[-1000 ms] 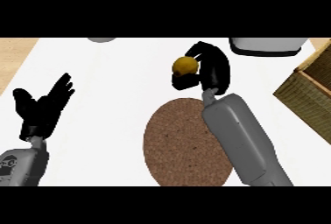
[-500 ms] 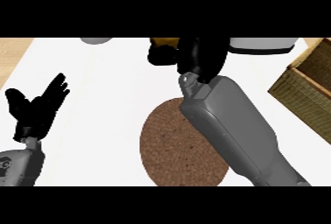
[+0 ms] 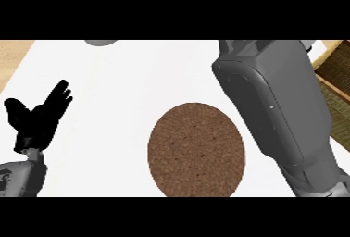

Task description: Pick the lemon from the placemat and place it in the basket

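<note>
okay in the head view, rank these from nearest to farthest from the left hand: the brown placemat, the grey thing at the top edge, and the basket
1. Grey thing: top edge, up and right of the left hand.
2. Placemat: to the right of the hand, mid-counter.
3. Basket: far right edge, beyond the right forearm.

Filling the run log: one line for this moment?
round brown placemat: bare | lemon: unseen | left hand: open, resting | right hand: out of view | wicker basket: right edge

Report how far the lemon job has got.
Only the pick is done: the brown placemat lies bare, no lemon on it. In hand: the right forearm stretches up past the frame, its hand and the lemon unseen. The left hand rests open. Left: nothing shows the lemon in the basket.
</note>
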`<state>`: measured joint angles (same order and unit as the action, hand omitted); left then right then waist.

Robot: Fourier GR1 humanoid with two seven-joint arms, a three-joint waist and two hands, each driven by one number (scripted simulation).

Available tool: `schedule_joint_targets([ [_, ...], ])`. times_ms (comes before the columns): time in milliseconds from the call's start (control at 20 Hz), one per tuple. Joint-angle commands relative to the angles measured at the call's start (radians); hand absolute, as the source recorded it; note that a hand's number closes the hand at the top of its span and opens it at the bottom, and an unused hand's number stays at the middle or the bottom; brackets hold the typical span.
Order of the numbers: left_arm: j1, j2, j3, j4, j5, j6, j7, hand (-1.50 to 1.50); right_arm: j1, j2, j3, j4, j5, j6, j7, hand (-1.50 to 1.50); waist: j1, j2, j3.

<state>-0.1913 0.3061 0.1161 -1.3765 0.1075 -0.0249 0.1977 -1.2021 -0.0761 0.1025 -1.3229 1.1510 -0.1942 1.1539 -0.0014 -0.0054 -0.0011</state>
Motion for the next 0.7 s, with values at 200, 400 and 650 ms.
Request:
schedule_joint_targets([
  [200, -0.023, 0.015, 0.019, 0.041, 0.011, -0.03, -0.006, 0.0, -0.138, -0.121, -0.158, 0.134, 0.051, 0.086, 0.059, 1.5, 0.003, 0.005, 0.0],
  [400, -0.061, 0.015, 0.025, 0.02, 0.011, -0.01, 0.037, 0.0, -0.111, -0.213, -0.192, 0.181, 0.084, 0.128, 0.014, 1.5, -0.004, 0.004, 0.001],
  [650, 0.007, -0.013, 0.003, -0.033, -0.011, 0.001, 0.005, 0.0, -0.075, -0.272, -0.236, 0.198, 0.115, 0.129, -0.006, 1.5, 0.006, 0.003, 0.001],
])
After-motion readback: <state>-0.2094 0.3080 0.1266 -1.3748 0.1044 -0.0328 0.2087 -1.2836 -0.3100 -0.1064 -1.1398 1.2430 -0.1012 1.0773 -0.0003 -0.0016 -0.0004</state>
